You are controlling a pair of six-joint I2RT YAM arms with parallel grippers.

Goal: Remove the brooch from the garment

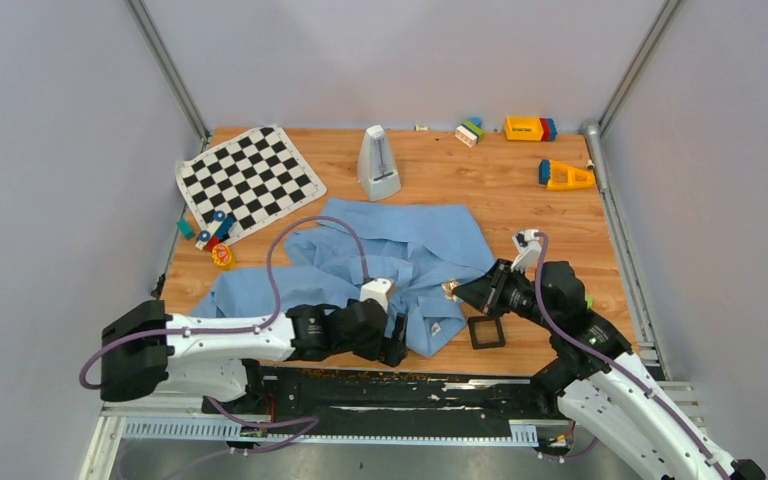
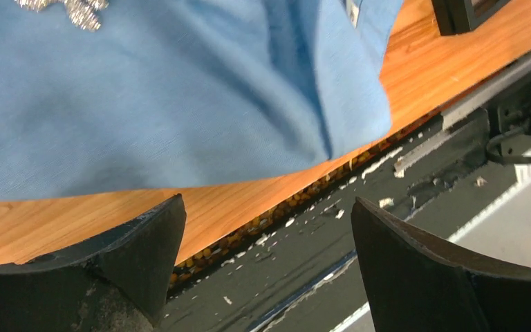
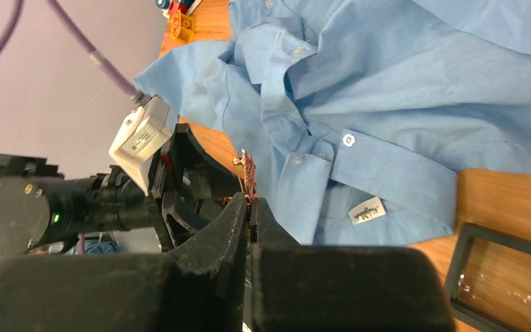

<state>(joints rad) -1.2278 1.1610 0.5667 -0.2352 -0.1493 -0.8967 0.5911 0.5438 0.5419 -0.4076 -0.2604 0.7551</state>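
While the right gripper (image 3: 249, 205) is pinched closed on the small gold-and-red sparkly brooch (image 3: 248, 173), the left gripper (image 2: 268, 207) gapes wide, empty. The brooch is held in the air, off the crumpled light-blue button-up shirt (image 1: 400, 250). Extraction seems done. One brooch, one shirt.

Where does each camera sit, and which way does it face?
Top external: above and behind the arms, looking down at the wooden table and light blue shirt; both arms show.
Left wrist: on that arm, looking past its open left gripper at the shirt's edge and table's near edge.
Right wrist: on that arm, looking along its shut right gripper, pinching a small red-and-gold brooch, toward the left arm.
Shared: all three show the shirt and a black square frame.
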